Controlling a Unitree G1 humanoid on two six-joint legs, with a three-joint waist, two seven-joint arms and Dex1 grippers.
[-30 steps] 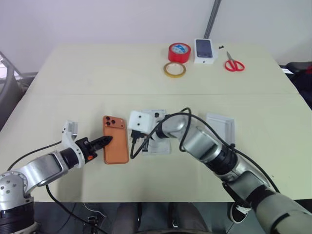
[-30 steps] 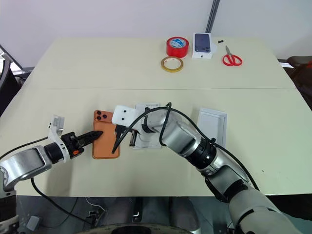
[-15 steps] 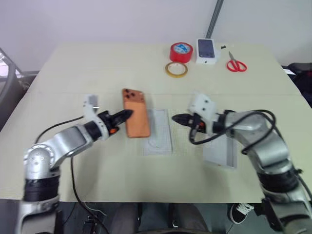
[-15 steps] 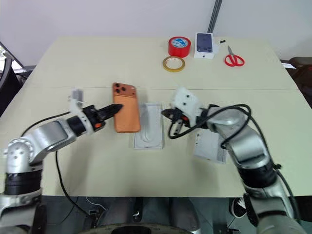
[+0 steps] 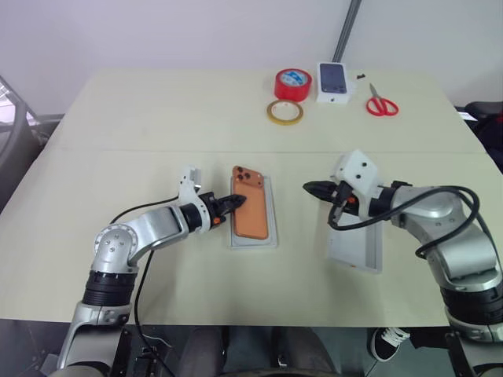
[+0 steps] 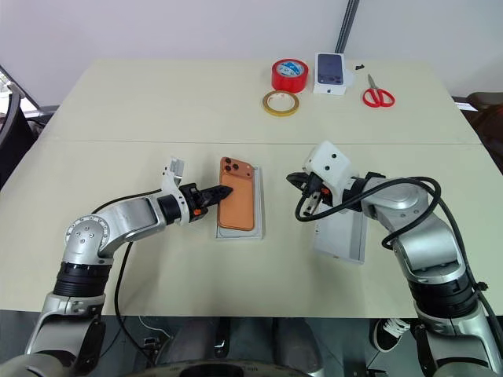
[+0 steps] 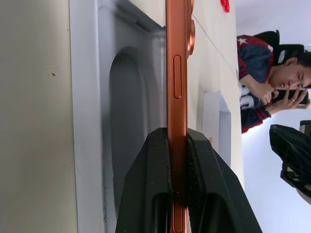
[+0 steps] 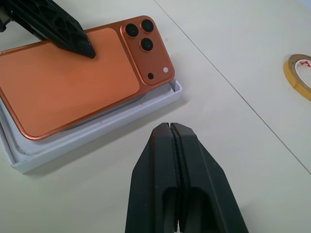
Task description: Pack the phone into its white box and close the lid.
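Lowering the phone (image 5: pixel 252 213) into the white box (image 5: pixel 269 239) | left fingers (image 5: pixel 233 203) clamping its edge, phone lying over the tray | right fingers (image 8: pixel 171 133) closed, empty, beside it | level it, align corners, then release.

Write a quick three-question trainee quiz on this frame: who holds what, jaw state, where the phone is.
1. Multiple choice: which gripper holds the phone? A) left gripper B) right gripper C) neither
2. True or false: the right gripper's jaws are open.
3. Short answer: what lies directly beneath the phone?

Key
1. A. The left jaws pinch the phone by its edge.
2. False. They are shut and empty, above the bare table beside the second white tray.
3. A white tray, with the phone over its recess, camera end toward the far side of the table.
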